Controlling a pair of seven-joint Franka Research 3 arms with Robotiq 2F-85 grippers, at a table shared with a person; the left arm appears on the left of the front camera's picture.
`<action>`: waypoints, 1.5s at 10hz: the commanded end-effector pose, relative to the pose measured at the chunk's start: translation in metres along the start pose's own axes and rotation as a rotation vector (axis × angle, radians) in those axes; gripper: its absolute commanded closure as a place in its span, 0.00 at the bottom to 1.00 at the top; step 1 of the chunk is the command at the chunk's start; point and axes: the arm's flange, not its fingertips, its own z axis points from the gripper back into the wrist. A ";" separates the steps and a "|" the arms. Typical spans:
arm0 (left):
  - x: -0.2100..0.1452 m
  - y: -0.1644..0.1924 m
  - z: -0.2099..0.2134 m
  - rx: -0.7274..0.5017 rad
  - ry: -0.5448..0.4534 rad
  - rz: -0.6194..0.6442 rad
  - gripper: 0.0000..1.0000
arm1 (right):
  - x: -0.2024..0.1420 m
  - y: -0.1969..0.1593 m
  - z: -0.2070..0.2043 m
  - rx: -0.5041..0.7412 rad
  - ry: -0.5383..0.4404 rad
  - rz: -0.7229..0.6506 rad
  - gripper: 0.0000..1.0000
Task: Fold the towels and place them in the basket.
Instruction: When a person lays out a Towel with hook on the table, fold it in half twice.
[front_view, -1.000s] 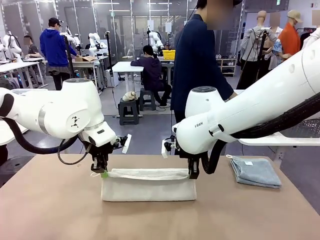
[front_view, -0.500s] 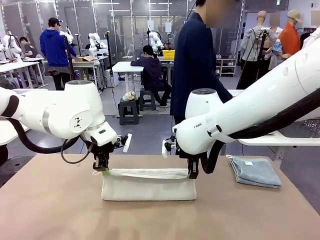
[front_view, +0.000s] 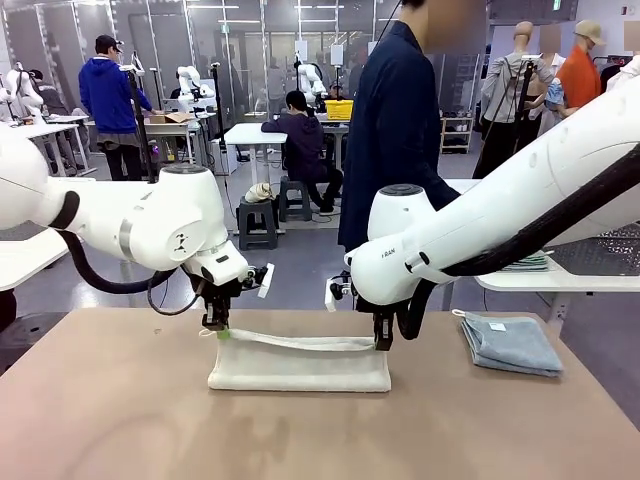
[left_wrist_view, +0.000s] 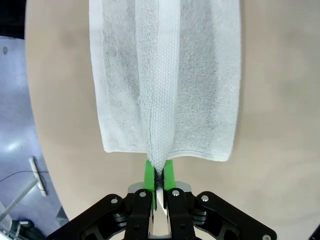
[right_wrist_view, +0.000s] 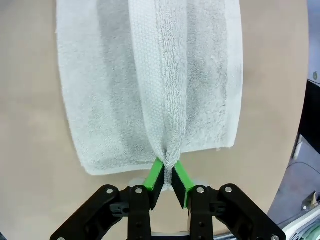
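Two white arms take up the middle of the front view. The left arm (front_view: 130, 220) enters from the left edge and the right arm (front_view: 500, 210) from the right edge, and both are cut off there. Below them the table (front_view: 100, 420) spans the lower half, its near corners outside the frame. A person (front_view: 395, 130) in a dark coat stands at upper centre behind it, hands hidden by the right arm.

The cream towel (front_view: 300, 368) lies at lower centre. Its upper long edge is lifted into a ridge strung between the two grippers, the rest lies on the table, and its far side is hidden behind that ridge. The blue-grey towel (front_view: 512, 342) lies folded at centre right, well apart from it, with a white label (front_view: 497, 325) on top.

The left gripper (left_wrist_view: 159, 172) is clenched on one end of the ridge, its green pads (left_wrist_view: 148, 172) pressed to the cloth at the wrist view's lower centre. The right gripper (right_wrist_view: 168, 172) pinches the other end, its pads slanting together at the tips. In the front view a black cable (front_view: 415, 310) hangs to the right of its fingers.
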 end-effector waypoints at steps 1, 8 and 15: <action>0.005 0.014 -0.016 -0.039 0.033 0.023 0.92 | 0.008 -0.014 -0.010 0.006 0.013 -0.023 0.88; -0.005 0.023 -0.036 -0.018 0.046 0.088 0.53 | 0.009 -0.022 -0.021 -0.020 0.008 -0.017 0.48; -0.094 -0.026 0.141 0.108 -0.131 0.099 0.53 | -0.037 0.045 0.159 -0.036 -0.073 -0.346 0.52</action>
